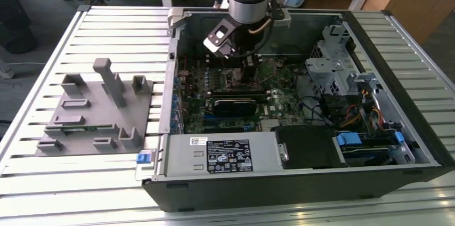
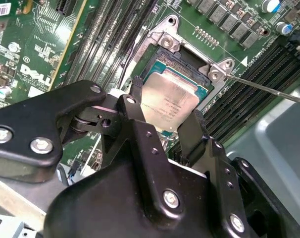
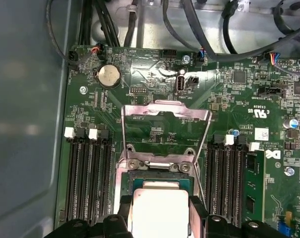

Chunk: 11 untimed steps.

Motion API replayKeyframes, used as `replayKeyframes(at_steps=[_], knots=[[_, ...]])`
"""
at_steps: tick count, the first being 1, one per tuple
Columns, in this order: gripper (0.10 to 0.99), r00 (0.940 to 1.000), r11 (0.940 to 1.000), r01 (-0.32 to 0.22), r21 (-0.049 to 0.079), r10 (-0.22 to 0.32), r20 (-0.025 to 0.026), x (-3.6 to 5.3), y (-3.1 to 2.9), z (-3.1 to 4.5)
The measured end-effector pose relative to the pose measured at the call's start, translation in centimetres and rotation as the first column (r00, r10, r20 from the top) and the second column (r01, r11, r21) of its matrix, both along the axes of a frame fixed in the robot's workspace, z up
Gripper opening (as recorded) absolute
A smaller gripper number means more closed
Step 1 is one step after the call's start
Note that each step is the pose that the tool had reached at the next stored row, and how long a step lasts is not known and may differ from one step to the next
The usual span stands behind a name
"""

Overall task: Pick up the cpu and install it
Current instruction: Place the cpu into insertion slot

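Observation:
The cpu (image 2: 170, 101), a flat square chip with a silvery-white top, lies at the open socket (image 2: 165, 42) on the green motherboard. My gripper (image 2: 165, 106) stands over it with one black finger (image 2: 136, 91) against each of two opposite edges, shut on the chip. In the first wrist view the cpu (image 3: 160, 210) shows between the two fingers (image 3: 126, 206), and the socket's metal load plate (image 3: 165, 111) is swung up and open beyond it. In the exterior view the gripper (image 1: 249, 74) reaches down into the computer case (image 1: 299, 183).
Memory slots (image 3: 85, 173) flank the socket on both sides. The thin latch lever (image 2: 269, 89) juts out beside it. Cables (image 3: 189, 25) hang along the case wall. A drive cage (image 1: 334, 66) and a power supply (image 1: 220, 151) crowd the case. A grey fixture plate (image 1: 92, 109) lies outside, at the exterior view's left.

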State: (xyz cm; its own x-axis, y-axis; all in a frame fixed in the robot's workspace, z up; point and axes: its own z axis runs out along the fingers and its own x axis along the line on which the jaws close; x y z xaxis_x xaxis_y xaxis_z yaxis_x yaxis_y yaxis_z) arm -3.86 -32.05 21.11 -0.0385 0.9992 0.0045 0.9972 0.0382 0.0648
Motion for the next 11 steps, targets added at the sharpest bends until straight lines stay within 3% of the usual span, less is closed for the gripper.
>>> replayKeyframes(at_steps=[11], knots=[[0.541, 0.9997, 0.9997, 0.024, 0.0, -0.024, -0.0001, -0.2, 0.13, -0.9]])
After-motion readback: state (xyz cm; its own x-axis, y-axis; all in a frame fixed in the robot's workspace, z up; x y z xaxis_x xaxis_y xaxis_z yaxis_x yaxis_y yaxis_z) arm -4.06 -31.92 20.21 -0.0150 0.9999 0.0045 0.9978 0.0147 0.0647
